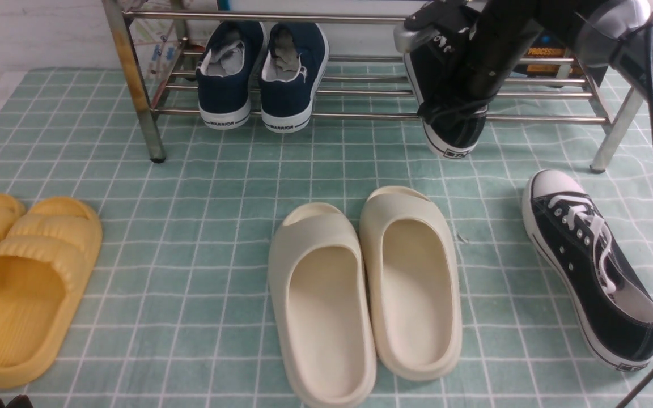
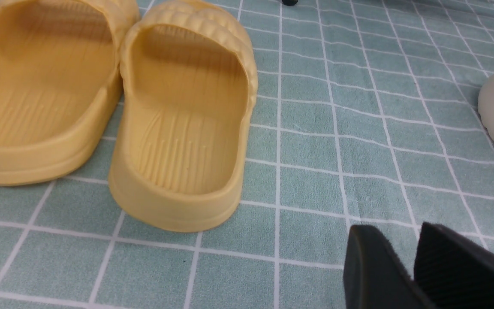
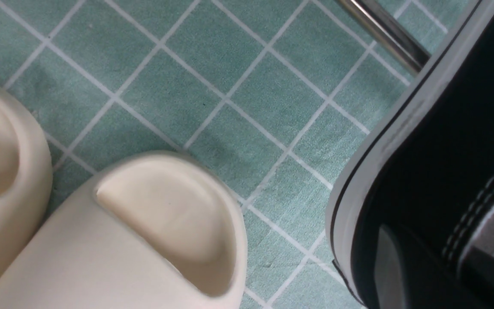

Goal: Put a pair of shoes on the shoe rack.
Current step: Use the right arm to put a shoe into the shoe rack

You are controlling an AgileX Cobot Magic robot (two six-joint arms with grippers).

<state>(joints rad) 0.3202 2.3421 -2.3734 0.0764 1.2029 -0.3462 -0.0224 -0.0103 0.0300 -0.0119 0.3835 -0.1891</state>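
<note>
One black sneaker (image 1: 454,135) of the pair of shoes is tilted over the lower shelf of the shoe rack (image 1: 360,116), its heel hanging past the front bar. My right gripper (image 1: 456,105) is shut on its heel wall; in the right wrist view the gripper (image 3: 435,274) has one finger outside the canvas and one inside, beside the sneaker (image 3: 444,128) and a rack bar (image 3: 384,34). The other black sneaker (image 1: 587,266) lies on the floor cloth at the right, toe toward the rack. My left gripper (image 2: 401,229) hovers low by the yellow slides, jaws slightly apart and empty.
Navy WARRIOR sneakers (image 1: 258,73) stand on the rack's left half. Cream slides (image 1: 360,289) sit mid-floor, seen too in the right wrist view (image 3: 144,240). Yellow slides (image 1: 20,277) lie at the far left (image 2: 182,124). A printed box (image 1: 547,54) stands behind the rack's right end.
</note>
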